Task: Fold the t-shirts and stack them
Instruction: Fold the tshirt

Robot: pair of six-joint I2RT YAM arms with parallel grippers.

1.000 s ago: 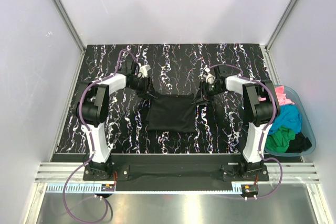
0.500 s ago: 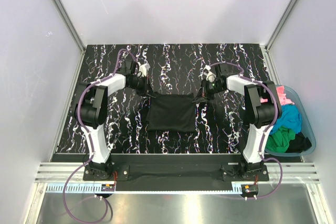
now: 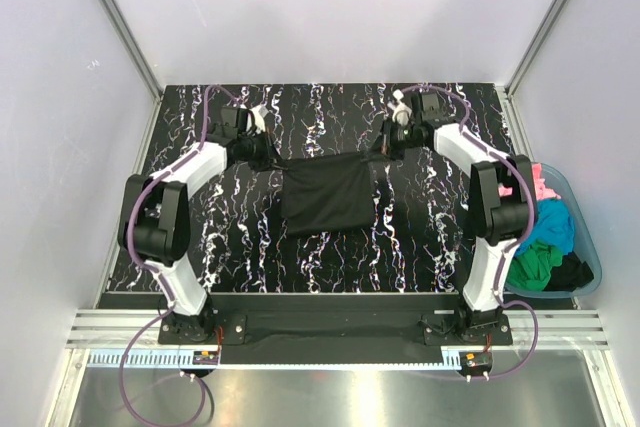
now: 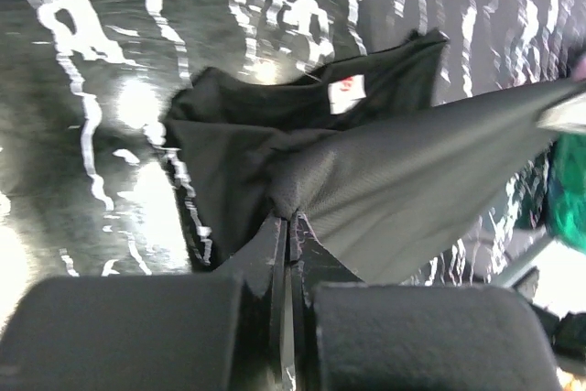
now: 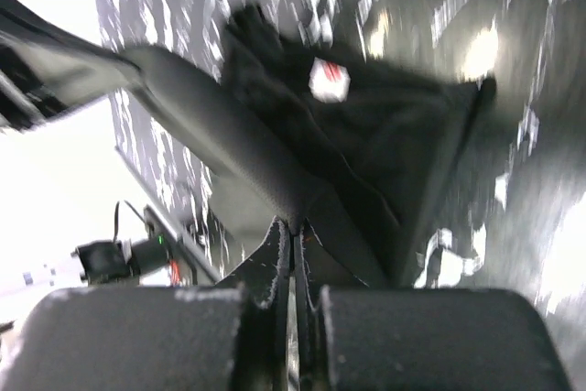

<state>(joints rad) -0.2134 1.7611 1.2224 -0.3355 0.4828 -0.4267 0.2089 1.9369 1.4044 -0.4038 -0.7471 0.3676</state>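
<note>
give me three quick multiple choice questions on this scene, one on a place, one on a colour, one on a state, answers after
1. Where does the tub stand?
A. just past the right edge of the table
B. at the table's centre
C. against the far wall

2. What colour is the t-shirt on the table?
A. pink
B. black
C. green

3. How do the left fingers stand?
A. wide open
B. shut on nothing
C. shut on the t-shirt

Answers:
1 A, the top view shows the tub beyond the table's right edge.
2 B, the cloth at the table's middle is plain black.
3 C, the left wrist view shows them pinched together on a fold of the t-shirt.
</note>
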